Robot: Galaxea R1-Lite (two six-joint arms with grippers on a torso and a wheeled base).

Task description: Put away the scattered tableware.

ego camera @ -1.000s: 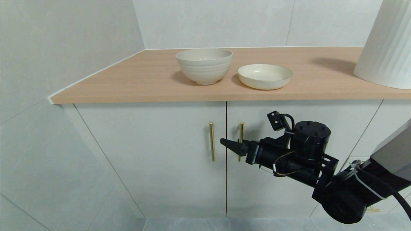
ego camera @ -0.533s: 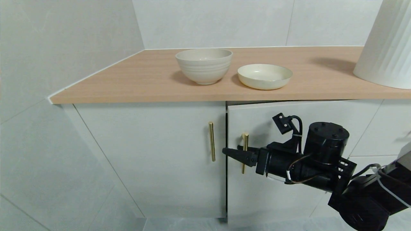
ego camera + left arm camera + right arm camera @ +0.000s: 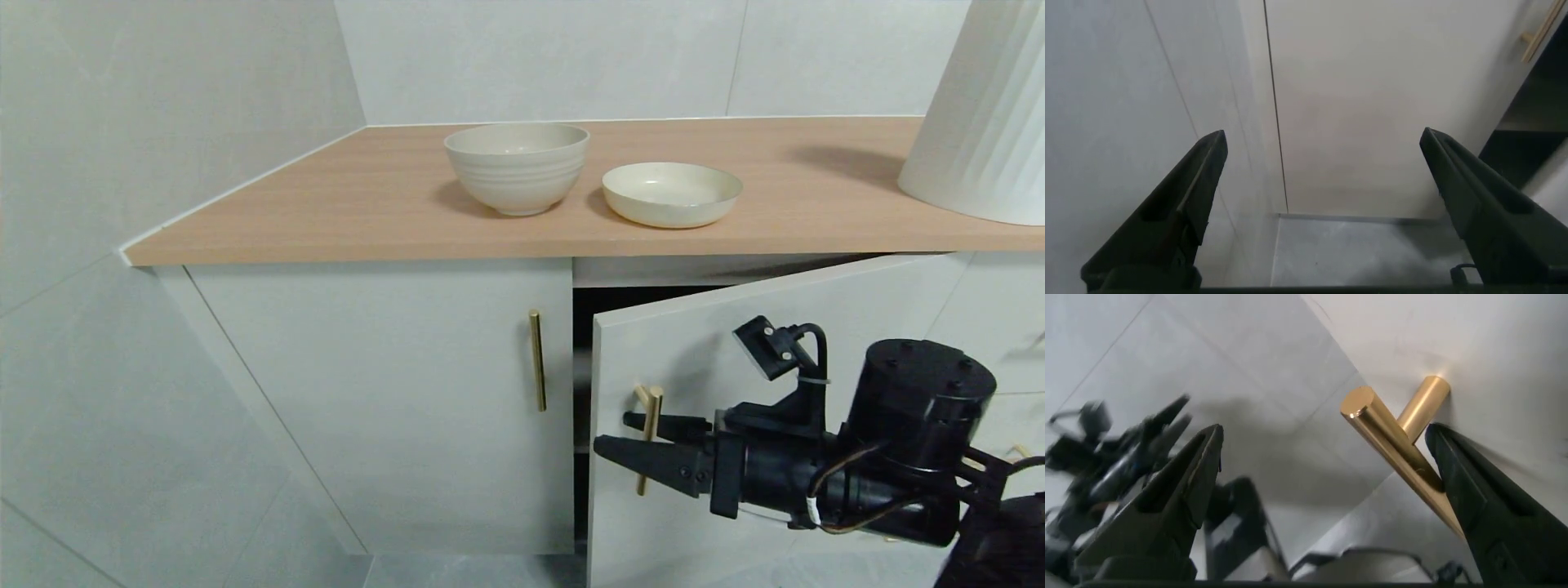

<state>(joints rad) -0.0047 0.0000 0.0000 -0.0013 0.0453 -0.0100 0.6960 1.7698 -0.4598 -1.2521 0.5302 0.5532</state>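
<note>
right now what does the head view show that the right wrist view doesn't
Head view adds: the deep cream ribbed bowl and the shallow cream dish side by side on the wooden countertop, plus the closed left cabinet door.
Right wrist view adds: the round end face of the brass bar handle and the short brass post joining it to its door.
Shared: the right hand, open, with that handle between its fingers, on the partly open right cabinet door.

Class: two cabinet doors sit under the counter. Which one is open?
The right door, angled outward, the right gripper straddling its gold handle. The left door lies flush, shut.
</note>
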